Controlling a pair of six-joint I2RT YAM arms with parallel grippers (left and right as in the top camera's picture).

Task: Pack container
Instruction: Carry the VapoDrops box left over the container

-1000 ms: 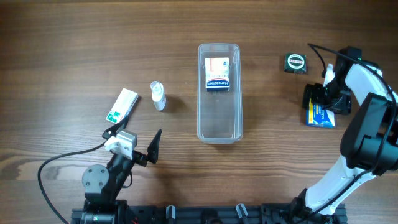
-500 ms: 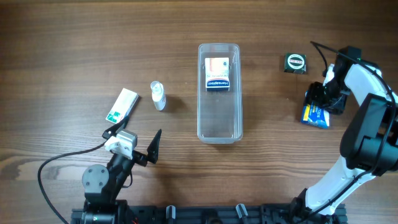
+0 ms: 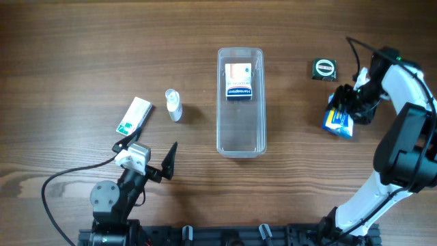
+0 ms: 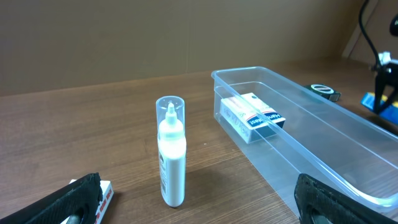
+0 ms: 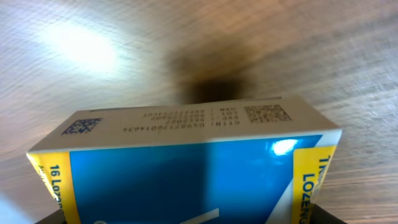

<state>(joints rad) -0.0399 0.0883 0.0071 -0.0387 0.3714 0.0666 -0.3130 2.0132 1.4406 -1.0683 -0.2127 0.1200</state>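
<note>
Two pincers are in view. The right pincer is clamped on a blue and yellow lozenge box, which sits tilted in its grip. In the right wrist view this box fills the lower half of the frame, printed side up, with the wooden table blurred behind it. Just beyond the right pincer, a little to its left, a small black square item with a round ring on top lies on the table; what it is cannot be told.

The container stands well to the left of the right pincer, open side up, its long side running away from the robot. A Hansaplast plaster box lies flat in its far half; the near half holds nothing.

The left pincer has its fingers wide apart and holds nothing. Ahead of it a small clear bottle with a white body stands upright, the container lies ahead to its right, and a white and green flat box lies ahead to its left.
</note>
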